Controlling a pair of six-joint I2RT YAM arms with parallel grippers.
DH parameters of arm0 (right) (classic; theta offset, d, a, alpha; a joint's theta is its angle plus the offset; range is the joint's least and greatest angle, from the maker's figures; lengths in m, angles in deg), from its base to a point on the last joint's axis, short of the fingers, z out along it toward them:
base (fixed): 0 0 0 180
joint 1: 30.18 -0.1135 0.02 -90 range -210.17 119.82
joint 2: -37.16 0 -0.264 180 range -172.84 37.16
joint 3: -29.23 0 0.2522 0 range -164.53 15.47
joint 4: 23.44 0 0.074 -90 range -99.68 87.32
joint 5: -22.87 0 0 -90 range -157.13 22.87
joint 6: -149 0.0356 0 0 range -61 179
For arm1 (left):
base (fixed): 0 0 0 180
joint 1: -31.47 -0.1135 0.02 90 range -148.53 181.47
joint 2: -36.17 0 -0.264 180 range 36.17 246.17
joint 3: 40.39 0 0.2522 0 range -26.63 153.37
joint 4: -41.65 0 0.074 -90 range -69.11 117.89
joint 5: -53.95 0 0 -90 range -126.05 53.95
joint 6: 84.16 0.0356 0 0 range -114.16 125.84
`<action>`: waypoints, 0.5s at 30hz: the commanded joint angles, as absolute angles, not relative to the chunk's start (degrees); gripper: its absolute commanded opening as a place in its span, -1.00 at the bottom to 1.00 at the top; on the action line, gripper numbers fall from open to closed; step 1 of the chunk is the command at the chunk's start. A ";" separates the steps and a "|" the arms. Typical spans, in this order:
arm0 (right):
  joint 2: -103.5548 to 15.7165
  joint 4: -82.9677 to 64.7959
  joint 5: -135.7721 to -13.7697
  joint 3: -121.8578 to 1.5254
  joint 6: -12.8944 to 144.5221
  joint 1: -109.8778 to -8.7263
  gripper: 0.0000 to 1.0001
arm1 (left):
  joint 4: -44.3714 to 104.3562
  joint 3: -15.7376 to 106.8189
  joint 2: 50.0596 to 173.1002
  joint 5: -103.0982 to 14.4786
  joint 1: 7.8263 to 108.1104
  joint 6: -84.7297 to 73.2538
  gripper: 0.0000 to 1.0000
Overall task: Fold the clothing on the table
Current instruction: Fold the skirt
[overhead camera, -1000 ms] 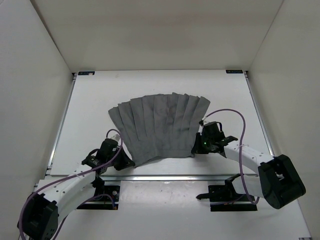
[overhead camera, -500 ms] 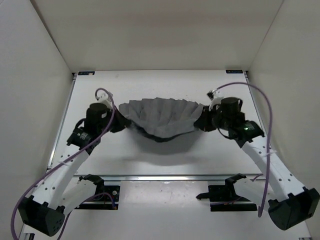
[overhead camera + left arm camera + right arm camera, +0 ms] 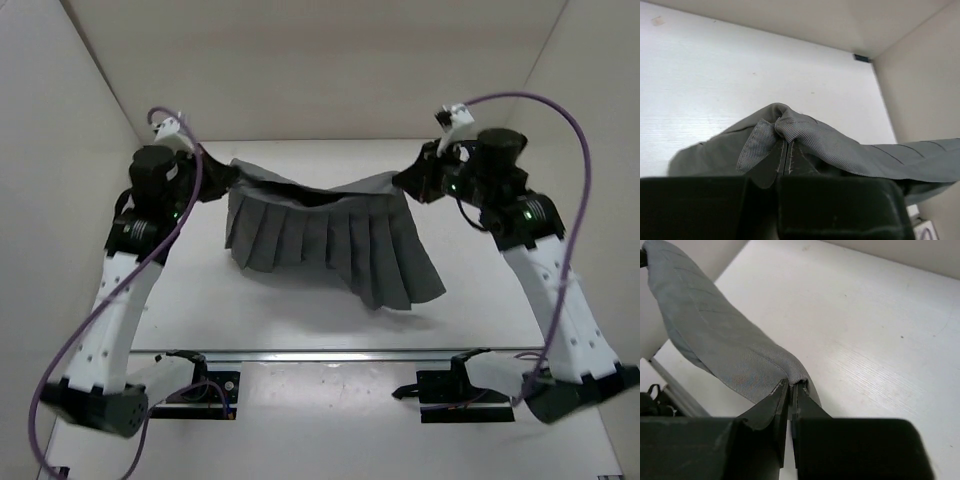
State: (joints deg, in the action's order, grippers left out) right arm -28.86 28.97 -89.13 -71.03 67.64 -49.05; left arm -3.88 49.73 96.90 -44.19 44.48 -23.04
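Hanging near the table's (image 3: 470,300) far edge, the skirt (image 3: 330,235), pinched tight by left gripper (image 3: 786,152) and right gripper (image 3: 790,390), awaits folding.

I see the skirt (image 3: 325,235) strung between the left gripper (image 3: 220,180) and the right gripper (image 3: 405,185), both pinching it, so the middle is barred. On my side of the skirt the table (image 3: 480,300) lies bare down to the rail (image 3: 330,353), and it is bare behind the skirt too. The walls (image 3: 60,150) crowd both arms beside the skirt.
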 commanded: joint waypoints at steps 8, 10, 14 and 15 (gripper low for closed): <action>-59.24 36.27 -89.98 -111.91 61.20 -43.97 -0.98 | -10.85 89.71 128.44 -43.70 41.66 -15.70 -1.00; -59.35 35.07 -90.94 -115.05 62.16 -42.31 -1.00 | -11.92 92.81 127.94 -42.91 41.23 -15.95 -1.00; -55.31 28.83 -95.15 -102.07 63.92 -40.03 -1.00 | -7.19 77.94 121.01 -41.85 42.35 -16.04 -1.00; -55.21 28.55 -96.30 -97.52 64.36 -39.15 -1.00 | -4.83 74.31 119.68 -41.94 42.54 -16.65 -1.00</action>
State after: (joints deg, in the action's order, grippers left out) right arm -58.28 32.64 -92.98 -103.42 63.67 -41.40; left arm -7.36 81.22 125.97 -43.27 41.84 -17.08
